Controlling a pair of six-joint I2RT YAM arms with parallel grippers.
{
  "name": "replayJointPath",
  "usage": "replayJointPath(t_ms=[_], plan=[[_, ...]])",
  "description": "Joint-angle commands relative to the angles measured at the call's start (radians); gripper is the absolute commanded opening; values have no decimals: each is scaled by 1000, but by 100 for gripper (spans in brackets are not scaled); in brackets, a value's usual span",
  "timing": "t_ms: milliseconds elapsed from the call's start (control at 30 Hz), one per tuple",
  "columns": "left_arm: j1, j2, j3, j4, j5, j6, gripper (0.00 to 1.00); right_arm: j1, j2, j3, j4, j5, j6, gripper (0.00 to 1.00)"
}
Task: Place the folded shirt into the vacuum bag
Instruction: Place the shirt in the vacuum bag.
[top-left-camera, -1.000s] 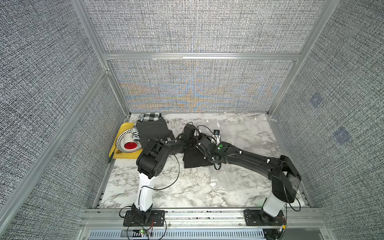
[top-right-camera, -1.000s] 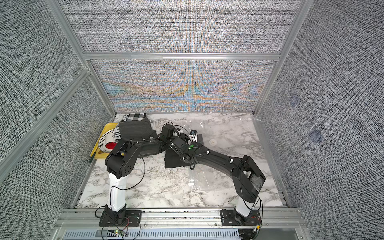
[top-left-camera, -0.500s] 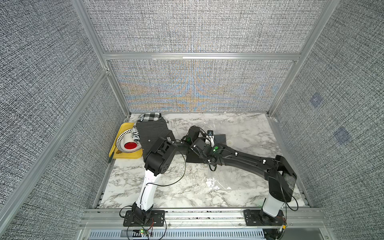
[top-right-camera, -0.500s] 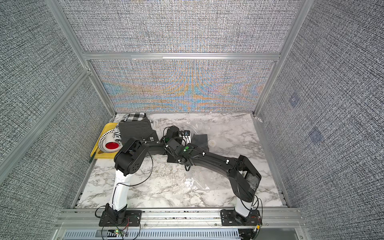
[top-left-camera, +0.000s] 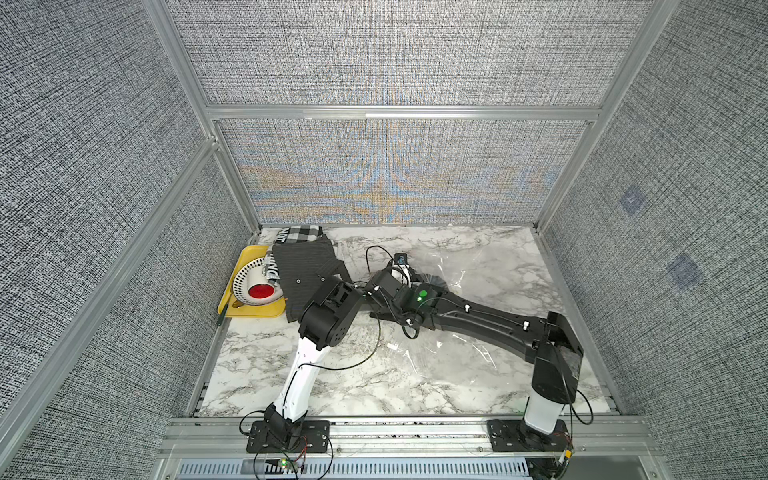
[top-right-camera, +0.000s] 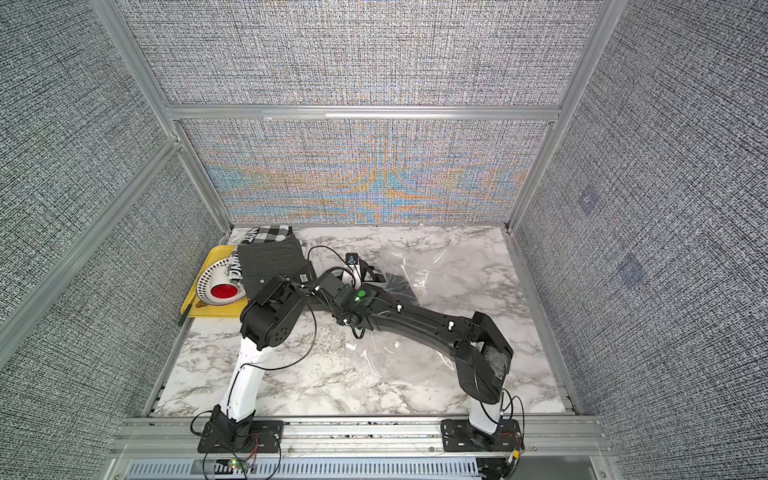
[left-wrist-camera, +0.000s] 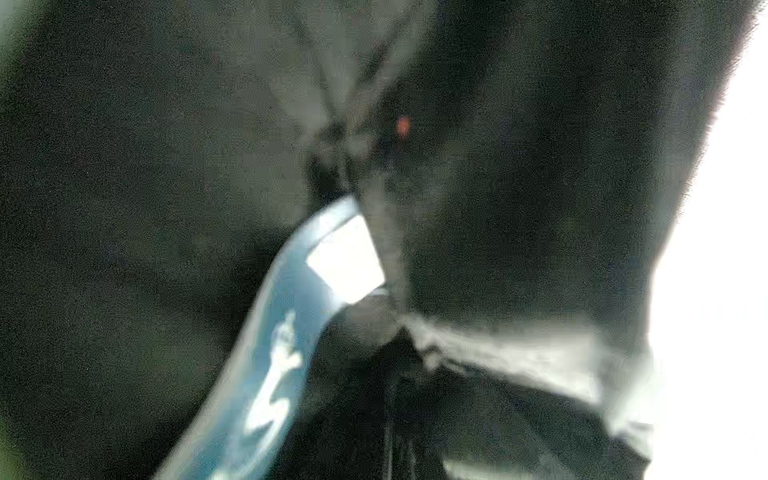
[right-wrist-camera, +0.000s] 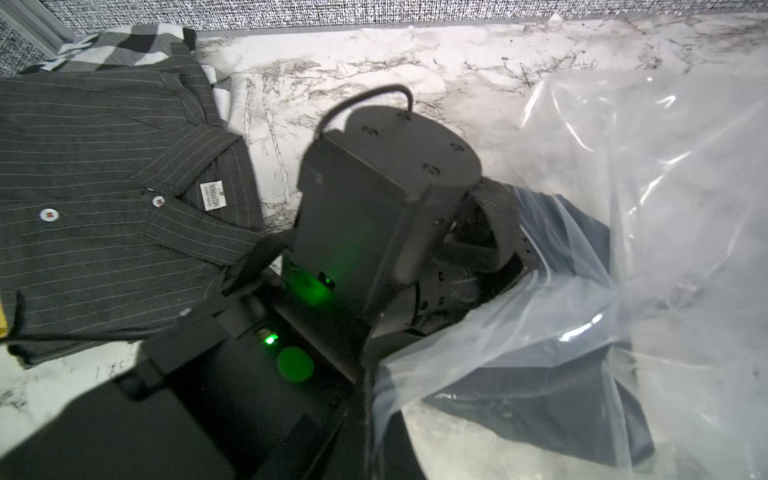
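The marble table (top-left-camera: 332, 374) looks different from a second ago. The vacuum bag (top-left-camera: 469, 270) on its right half now has the folded shirt (top-left-camera: 435, 283) under the plastic at its mouth. A second back, that dark bundle lay on bare marble left of the bag. The left arm (top-left-camera: 326, 316) has swung its elbow right and pushed its wrist in after the shirt. The right arm (top-left-camera: 490, 322) stretches across from the near right, its wrist crossing the left one at the opening. The left gripper is buried in the bag, pressed together. Dark cloth creases toward one spot in the left wrist view, so it is pinching the shirt. The right gripper is pressed together too, hidden among the crossed wrists, and what it grips I cannot tell. Only the right wrist view shows the film tented over the left arm's wrist. Far left, the striped shirt (right-wrist-camera: 104, 187) stays on the checked shirt (top-left-camera: 301, 234), beside the yellow tray (top-left-camera: 253, 312). The left wrist view alone catches a blue printed strip (left-wrist-camera: 282, 332), and the right wrist view alone catches the collar label (right-wrist-camera: 212, 195).
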Motion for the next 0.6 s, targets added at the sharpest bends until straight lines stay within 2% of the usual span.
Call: replayJointPath(t_ms=[0,33,100,167,267,433,567], plan=[[-7,-1,6,-71,-38,41,3,5,19,46,89,-51,-45,0],[-7,-6,6,-73,-32,52,8,0,25,52,83,-51,-49,0],[-7,-23,0,-82,-20,72,26,-18,35,60,48,-45,-40,0],[-6,-60,-23,-96,-18,108,57,-43,33,50,3,-30,-22,0],[-7,-124,-50,-148,-14,178,78,-66,8,17,-19,-8,-30,0],[-9,-219,-112,-152,-3,235,92,-79,-34,-23,25,-11,-134,0],[-25,-237,-78,-208,32,324,94,-88,-59,-67,115,-80,-242,0]])
